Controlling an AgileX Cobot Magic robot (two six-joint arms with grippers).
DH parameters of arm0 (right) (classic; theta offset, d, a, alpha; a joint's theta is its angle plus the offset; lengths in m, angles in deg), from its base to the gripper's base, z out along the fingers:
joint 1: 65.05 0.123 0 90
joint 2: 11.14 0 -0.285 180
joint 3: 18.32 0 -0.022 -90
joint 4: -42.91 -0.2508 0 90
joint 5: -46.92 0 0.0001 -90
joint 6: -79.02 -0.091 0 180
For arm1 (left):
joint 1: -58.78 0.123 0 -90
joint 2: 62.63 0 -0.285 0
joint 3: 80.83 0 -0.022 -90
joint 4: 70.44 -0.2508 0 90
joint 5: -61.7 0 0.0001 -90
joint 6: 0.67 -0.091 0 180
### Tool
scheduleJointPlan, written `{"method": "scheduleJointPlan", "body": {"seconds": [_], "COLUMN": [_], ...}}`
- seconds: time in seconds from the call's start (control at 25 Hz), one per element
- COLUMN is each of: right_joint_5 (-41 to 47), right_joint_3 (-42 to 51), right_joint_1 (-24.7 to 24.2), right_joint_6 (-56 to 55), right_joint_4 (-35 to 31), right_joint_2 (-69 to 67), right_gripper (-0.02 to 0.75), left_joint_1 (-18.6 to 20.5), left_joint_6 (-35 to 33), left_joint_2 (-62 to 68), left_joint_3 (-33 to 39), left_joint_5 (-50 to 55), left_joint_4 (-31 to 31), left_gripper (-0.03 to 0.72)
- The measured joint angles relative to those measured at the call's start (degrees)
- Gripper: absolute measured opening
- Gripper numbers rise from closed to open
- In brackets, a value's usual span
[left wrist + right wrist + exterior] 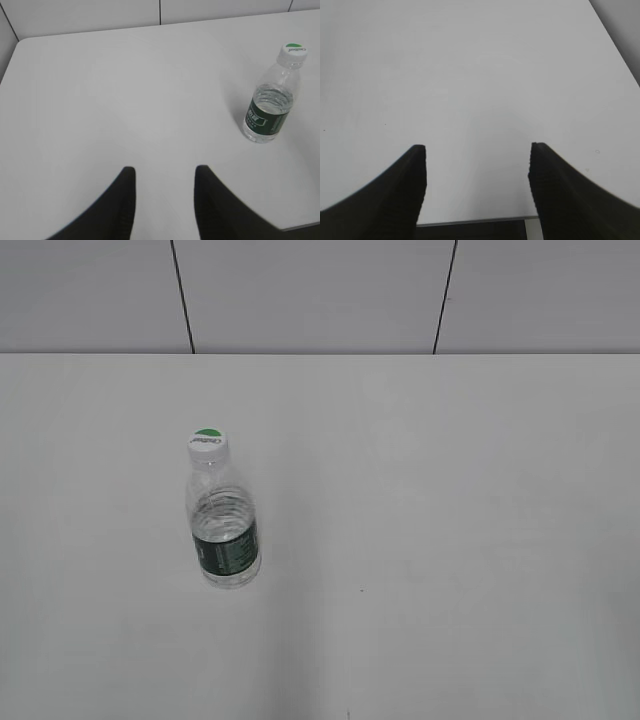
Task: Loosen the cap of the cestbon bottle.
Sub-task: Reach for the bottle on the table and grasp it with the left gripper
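Note:
The cestbon bottle (224, 530) stands upright on the white table, left of the middle, clear with a dark green label band. Its white cap (207, 441) with a green half-circle sits on top. The bottle also shows in the left wrist view (268, 107) at the right, with its cap (293, 51). My left gripper (165, 172) is open and empty, well to the left of the bottle and nearer the table's front. My right gripper (476, 148) is open and empty over bare table near the front edge. Neither gripper shows in the exterior view.
The white table (450, 540) reaches back to a pale panelled wall (320, 290). The table's front edge (475, 220) shows just under my right gripper, and its right edge runs along the upper right of that view.

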Motion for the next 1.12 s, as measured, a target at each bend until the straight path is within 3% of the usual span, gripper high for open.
{"method": "scheduleJointPlan", "body": {"seconds": [0.28,0.56,0.72,0.88,1.0,1.12], "right_joint_5": [0.0,0.0,0.0,0.0,0.0,0.0], "right_joint_3": [0.0,0.0,0.0,0.0,0.0,0.0], "right_joint_1": [0.0,0.0,0.0,0.0,0.0,0.0], "right_joint_6": [0.0,0.0,0.0,0.0,0.0,0.0], "right_joint_4": [0.0,0.0,0.0,0.0,0.0,0.0], "right_joint_2": [0.0,0.0,0.0,0.0,0.0,0.0], "right_gripper": [0.498,0.498,0.498,0.498,0.498,0.498], "left_joint_1": [0.0,0.0,0.0,-0.06,-1.35,-5.22], "left_joint_6": [0.0,-0.19,-6.59,-15.68,-17.73,-18.0], "left_joint_2": [0.41,14.05,25.28,33.84,37.55,39.27], "left_joint_3": [-0.98,-7.59,-7.47,-3.62,2.35,9.99], "left_joint_5": [-1.5,-22.52,-34.1,-45.08,-54.58,-65.52], "left_joint_4": [0.05,0.44,6.0,14.66,18.6,22.39], "left_gripper": [0.241,0.241,0.241,0.241,0.241,0.241]}}
